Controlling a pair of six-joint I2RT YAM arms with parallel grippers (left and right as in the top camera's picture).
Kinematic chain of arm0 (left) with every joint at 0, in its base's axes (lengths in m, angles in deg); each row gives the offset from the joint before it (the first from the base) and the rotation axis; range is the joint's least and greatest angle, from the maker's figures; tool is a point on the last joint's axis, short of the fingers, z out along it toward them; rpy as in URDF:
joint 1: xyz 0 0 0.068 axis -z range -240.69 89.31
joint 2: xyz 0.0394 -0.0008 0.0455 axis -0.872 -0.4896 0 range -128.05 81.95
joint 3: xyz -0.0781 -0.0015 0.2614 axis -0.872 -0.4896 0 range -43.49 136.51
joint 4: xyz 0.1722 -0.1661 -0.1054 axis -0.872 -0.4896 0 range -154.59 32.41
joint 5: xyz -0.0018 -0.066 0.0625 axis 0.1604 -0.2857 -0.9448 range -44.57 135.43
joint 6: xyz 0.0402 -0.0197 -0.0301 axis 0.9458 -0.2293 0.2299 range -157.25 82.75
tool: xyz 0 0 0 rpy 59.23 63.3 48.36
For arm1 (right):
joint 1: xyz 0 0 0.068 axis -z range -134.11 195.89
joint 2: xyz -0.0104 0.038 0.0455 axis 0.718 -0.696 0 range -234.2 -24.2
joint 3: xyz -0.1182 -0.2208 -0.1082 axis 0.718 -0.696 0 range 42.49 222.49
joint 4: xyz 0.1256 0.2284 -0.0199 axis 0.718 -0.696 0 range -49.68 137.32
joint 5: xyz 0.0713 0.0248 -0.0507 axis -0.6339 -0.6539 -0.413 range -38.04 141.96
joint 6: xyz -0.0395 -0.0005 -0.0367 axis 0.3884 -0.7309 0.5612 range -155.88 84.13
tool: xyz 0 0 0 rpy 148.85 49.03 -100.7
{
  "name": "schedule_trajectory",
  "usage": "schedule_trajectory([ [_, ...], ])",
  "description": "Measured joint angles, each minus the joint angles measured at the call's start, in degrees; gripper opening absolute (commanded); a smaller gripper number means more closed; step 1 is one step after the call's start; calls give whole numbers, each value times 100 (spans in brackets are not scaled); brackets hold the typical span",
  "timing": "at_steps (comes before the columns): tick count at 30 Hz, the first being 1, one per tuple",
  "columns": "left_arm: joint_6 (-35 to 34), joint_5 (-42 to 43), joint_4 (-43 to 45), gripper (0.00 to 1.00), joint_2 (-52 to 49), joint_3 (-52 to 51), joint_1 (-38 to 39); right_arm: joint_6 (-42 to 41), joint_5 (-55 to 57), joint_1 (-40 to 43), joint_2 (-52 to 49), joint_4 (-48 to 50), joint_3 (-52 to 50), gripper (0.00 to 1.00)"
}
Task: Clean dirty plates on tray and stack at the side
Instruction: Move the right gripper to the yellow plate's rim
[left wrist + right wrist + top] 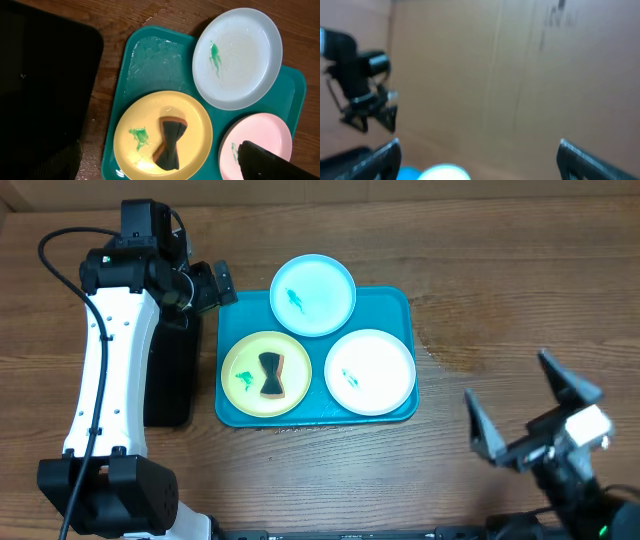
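I am seeing a teal tray [395, 305], a pale blue plate [330, 290], a yellow-green plate [297, 375], a white plate [385, 365], each showing a green smear [293, 300], and a black sponge [270, 375].

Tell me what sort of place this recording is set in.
Probably a lab test bench, not a real kitchen: a wooden table, a cardboard wall behind it, and a staged teal tray of three green-smeared plates.

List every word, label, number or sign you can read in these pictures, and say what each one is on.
None can be read.
Dark marks on the brown wall in the right wrist view: too blurred to read.
The tray, blue plate, yellow plate and white plate: only green smears, no print.
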Motion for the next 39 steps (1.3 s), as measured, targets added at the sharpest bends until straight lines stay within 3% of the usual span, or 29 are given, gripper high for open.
schedule_trajectory([
  [2, 0, 4, -2, 100, 0, 0, 0, 57, -160, 0, -671, -726, 710, 100],
  [4, 0, 2, 0, 100, 0, 0, 0, 15, -529, -2, -1239, -863, 1058, 100],
  [11, 0, 2, 2, 100, 0, 0, 0, -782, -1506, -4, -2990, 378, 1349, 100],
  [16, 0, 2, -24, 100, 0, -2, 0, -1196, -1558, -9, -4419, -1604, 2970, 100],
  [19, 0, -4, -17, 100, 0, -2, 0, -1141, -1104, -138, -5412, -3383, 4448, 100],
  [22, 0, -17, -17, 100, 0, -2, 0, -1099, -597, -470, -6238, -4385, 5473, 100],
  [24, 0, -17, -15, 100, 0, -2, 0, -1097, -533, -656, -6542, -4424, 5696, 100],
  [27, 0, -20, -17, 100, 0, -2, 0, -1058, -660, -975, -6996, -4172, 5777, 85],
  [35, 0, -17, -17, 100, 0, -2, 0, -1060, -675, -1665, -8061, -3735, 5777, 89],
  [39, 0, -17, -20, 100, 0, -2, 0, -1156, -133, -2026, -8369, -3585, 5777, 89],
])
